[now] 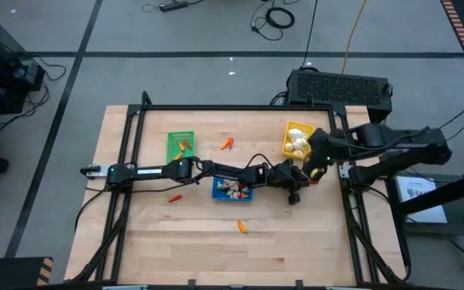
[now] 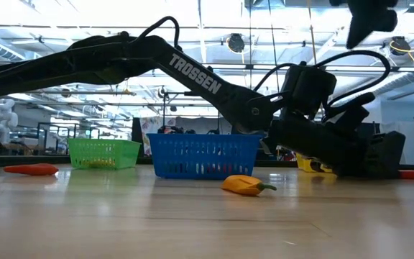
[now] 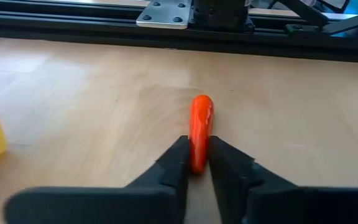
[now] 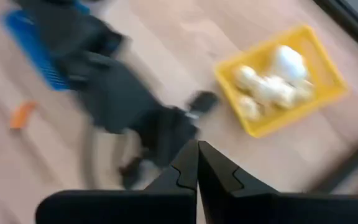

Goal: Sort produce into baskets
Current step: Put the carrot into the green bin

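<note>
A slim red carrot-like piece (image 3: pixel 201 115) lies on the wooden table right of the blue basket (image 1: pixel 233 189); my left gripper (image 3: pixel 196 149), stretched across from the left, is shut on it. My right gripper (image 4: pixel 197 152) hangs shut and empty, high above the table near the yellow basket (image 4: pixel 278 81), which holds white garlic-like bulbs (image 4: pixel 272 78). The green basket (image 1: pixel 180 145) stands at the far left with orange pieces in it. The blue basket holds small red and white bits. My left gripper pinches the red piece's near end (image 3: pixel 197 154) between its two fingers. The fingers come from the table's left, slanting slightly down, and lie along the piece. The piece lies flat on the table, its far end sticking out past the fingertips.
Loose pieces lie on the table: an orange one (image 1: pixel 227 144) between the green and yellow baskets, a red one (image 1: pixel 175 197) near the left arm, an orange-yellow one (image 1: pixel 242 227) toward the near edge. A black frame rail (image 3: pixel 166 25) runs along the table's right side.
</note>
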Controlling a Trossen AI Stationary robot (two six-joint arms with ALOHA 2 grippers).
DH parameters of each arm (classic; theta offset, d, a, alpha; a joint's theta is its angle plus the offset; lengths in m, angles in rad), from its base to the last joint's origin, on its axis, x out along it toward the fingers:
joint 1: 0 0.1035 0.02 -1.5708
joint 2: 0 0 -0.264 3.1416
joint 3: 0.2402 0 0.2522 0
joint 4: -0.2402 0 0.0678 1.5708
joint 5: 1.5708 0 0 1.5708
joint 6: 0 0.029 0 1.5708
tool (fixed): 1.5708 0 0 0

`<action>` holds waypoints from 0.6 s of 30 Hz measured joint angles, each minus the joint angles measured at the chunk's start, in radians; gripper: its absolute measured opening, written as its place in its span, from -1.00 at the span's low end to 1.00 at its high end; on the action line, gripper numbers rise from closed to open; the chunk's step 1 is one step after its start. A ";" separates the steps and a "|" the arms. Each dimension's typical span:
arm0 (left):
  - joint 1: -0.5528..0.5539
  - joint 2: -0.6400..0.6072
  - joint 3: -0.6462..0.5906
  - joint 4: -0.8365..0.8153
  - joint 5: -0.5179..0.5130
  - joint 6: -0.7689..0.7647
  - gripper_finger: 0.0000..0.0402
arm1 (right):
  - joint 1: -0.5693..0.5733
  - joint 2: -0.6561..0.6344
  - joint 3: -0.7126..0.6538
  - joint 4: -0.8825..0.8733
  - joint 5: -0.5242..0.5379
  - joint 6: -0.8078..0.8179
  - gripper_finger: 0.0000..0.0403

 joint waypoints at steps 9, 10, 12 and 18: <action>0.000 -0.007 -0.001 -0.006 -0.002 -0.020 -0.94 | 0.197 0.000 0.017 0.243 -0.065 0.008 -1.00; 0.000 -0.012 -0.001 -0.019 0.001 -0.021 -0.94 | 0.219 0.000 0.017 0.261 -0.072 0.014 -1.00; -0.003 -0.029 -0.003 -0.037 0.005 -0.020 -0.94 | 0.270 0.000 0.017 0.294 -0.074 0.029 -1.00; -0.018 -0.150 -0.007 -0.255 0.029 0.082 -0.94 | 0.446 0.000 0.017 0.415 -0.021 0.051 -1.00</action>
